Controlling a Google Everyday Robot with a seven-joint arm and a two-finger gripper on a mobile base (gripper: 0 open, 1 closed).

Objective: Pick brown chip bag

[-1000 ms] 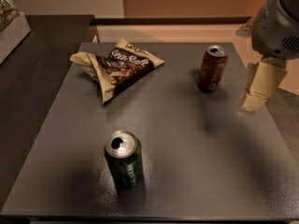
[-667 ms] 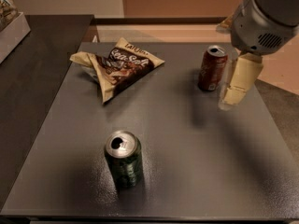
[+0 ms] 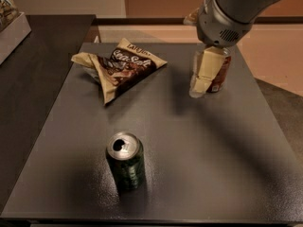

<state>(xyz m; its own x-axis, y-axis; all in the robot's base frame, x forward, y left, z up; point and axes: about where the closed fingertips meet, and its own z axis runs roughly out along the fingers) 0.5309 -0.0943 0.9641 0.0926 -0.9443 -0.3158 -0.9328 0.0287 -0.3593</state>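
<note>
The brown chip bag [image 3: 119, 67] lies crumpled on the far left part of the dark table [image 3: 199, 150], tan and dark brown with white "Sea Salt" lettering facing up. My gripper [image 3: 200, 77] hangs from the grey arm at the upper right, above the table's far right part, directly in front of the red can [image 3: 221, 74]. It is about a bag's width to the right of the bag and holds nothing that I can see.
A green can [image 3: 126, 161] with an open top stands upright near the table's front centre. The red can is mostly hidden behind the gripper. A lower dark counter [image 3: 33, 79] runs along the left, with a white box [image 3: 10, 27] at its far end.
The arm has swung left and inward from the table's right edge, so the gripper now covers the red can and is closer to the bag. The bag and both cans have not moved.
</note>
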